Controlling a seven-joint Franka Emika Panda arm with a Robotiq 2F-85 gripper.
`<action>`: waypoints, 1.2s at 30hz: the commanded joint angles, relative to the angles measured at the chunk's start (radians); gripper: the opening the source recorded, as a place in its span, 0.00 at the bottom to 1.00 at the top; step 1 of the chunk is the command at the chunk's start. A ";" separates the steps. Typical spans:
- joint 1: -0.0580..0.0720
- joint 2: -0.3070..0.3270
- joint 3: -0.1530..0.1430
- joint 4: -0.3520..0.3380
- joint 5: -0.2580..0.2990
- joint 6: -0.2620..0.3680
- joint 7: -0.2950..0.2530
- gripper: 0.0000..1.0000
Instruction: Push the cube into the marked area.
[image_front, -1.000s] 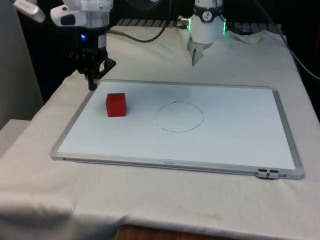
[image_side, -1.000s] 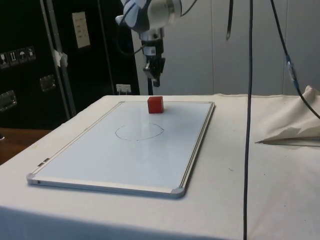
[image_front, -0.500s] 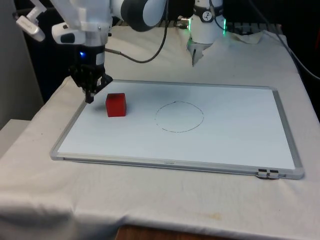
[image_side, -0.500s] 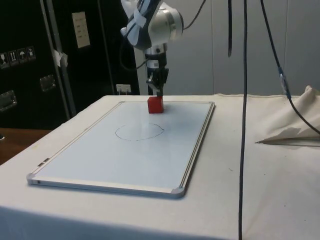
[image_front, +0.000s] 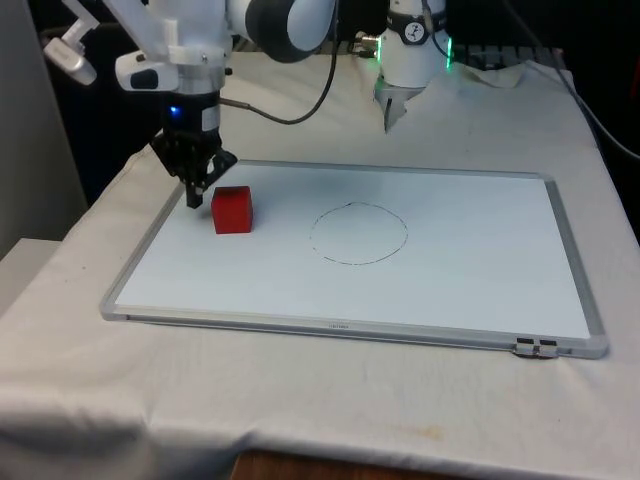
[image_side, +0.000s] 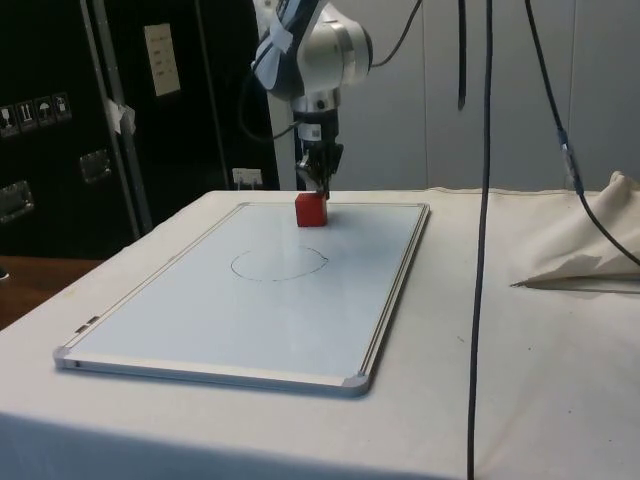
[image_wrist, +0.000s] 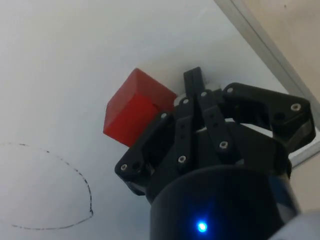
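Claw (image_front: 196, 196) first: mine hangs low at the end of the white arm, fingers drawn together into a single narrow tip and holding nothing, set down just beside the red cube (image_front: 232, 210) on the side away from the drawn circle (image_front: 358, 233).

From large to small, the surface (image_front: 90, 330) under its white cloth carries a whiteboard (image_front: 470, 280) with a grey frame, the circle is pencilled near the board's middle, and the cube sits on the board toward the front view's left, well apart from the circle and fully outside it.

My judgement is that I am lined up to start the push. The risk is an off-centre contact: in the wrist view my tip (image_wrist: 193, 80) meets the cube (image_wrist: 135, 107) near an upper corner, not the middle of a face, so a shove from here could spin the cube and send it wide of the mark. A narrow tip could also slip off the cube's side, or ride up over it if I am too high.

Whether my tip already touches the cube or just clears it, I cannot tell. My own linkage covers the cube's near side in the wrist view, and the circle (image_wrist: 75, 175) is cut off there.
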 joint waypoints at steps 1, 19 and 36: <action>0.002 -0.022 0.007 -0.021 0.010 0.000 -0.008 0.00; 0.001 -0.046 0.049 -0.026 0.062 -0.026 -0.029 0.00; 0.037 -0.069 0.067 -0.038 0.104 -0.029 -0.058 0.00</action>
